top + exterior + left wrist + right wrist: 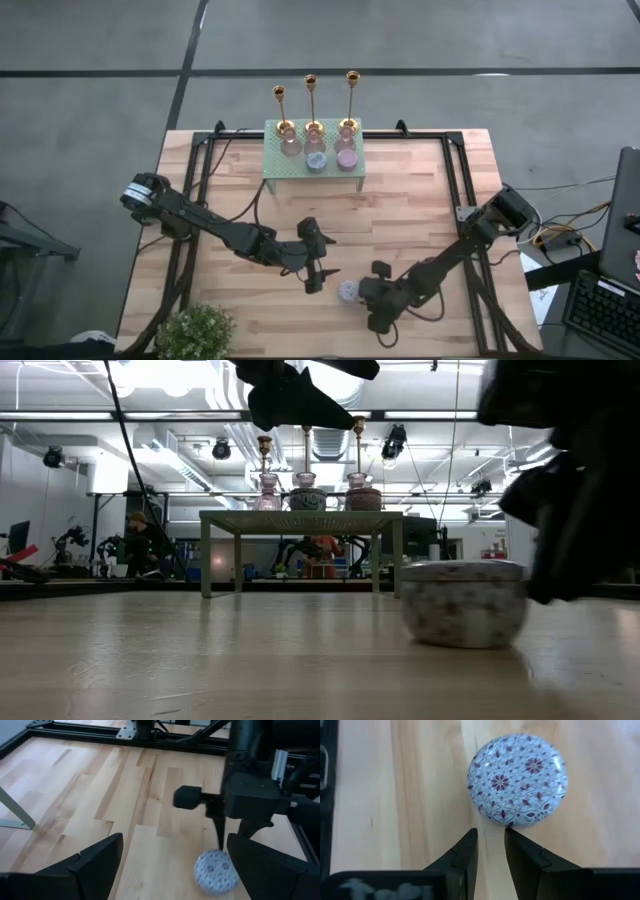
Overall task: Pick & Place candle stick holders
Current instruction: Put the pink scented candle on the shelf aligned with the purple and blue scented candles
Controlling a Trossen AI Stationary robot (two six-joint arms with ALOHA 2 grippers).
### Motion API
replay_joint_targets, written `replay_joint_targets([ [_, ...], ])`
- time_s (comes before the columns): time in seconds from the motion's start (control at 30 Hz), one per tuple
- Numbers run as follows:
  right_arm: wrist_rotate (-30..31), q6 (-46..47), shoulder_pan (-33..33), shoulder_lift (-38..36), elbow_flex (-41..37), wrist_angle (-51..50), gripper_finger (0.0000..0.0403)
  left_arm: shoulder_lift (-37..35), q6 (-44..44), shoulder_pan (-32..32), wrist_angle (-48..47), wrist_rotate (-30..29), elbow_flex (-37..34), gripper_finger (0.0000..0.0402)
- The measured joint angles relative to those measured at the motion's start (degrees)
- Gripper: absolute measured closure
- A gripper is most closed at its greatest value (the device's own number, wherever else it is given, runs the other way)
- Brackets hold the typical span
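Observation:
Three gold candlestick holders (279,108) (311,100) (351,98) stand on their round bases along the far edge of a small green stand (275,165). They also show in the low view (358,445). My left gripper (315,275) hangs wide open above the table's middle (182,870), holding nothing. My right gripper (365,292) is low over the table with its fingers almost together (490,832), right beside a round flower-patterned tin (517,780) that lies on the wood. My right gripper comes steeply down at the tin, and one fingertip (509,831) stands at the tin's near rim (507,822). I cannot tell whether it touches. The tin rests flat on the table.
Three pinkish glass jars (291,147) (347,158) stand on the green stand in front of the candlesticks, with a blue patterned tin and a pink tin before them. A potted plant (195,330) sits at the near left corner. A black frame (200,150) runs round the table's edges.

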Motion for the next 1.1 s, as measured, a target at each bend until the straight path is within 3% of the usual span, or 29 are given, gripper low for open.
replay_joint_targets([
  [0.4, 0.99, -8.62, -6.9, 5.25, 0.01, 14.04, 0.0316, 0.0, 0.22, -0.38, -0.82, 5.2, 0.04, 0.0041],
  [0.57, -0.38, -10.37, -8.2, 6.19, 0.05, 13.52, 0.0315, 0.0, 0.93, -1.43, -3.13, 7.44, 0.07, 0.0041],
  [0.87, -2.15, -10.38, -6.95, -3.13, -0.86, 1.51, 0.0349, 1.58, -0.63, -5.11, -8.46, 9.25, 0.07, 0.0041],
  [1.1, 0.42, -11.43, -6.28, -15.65, -8.35, 1.85, 0.0393, 5.25, -2.8, -6.21, -8.19, 7.3, 0.02, 0.0041],
])
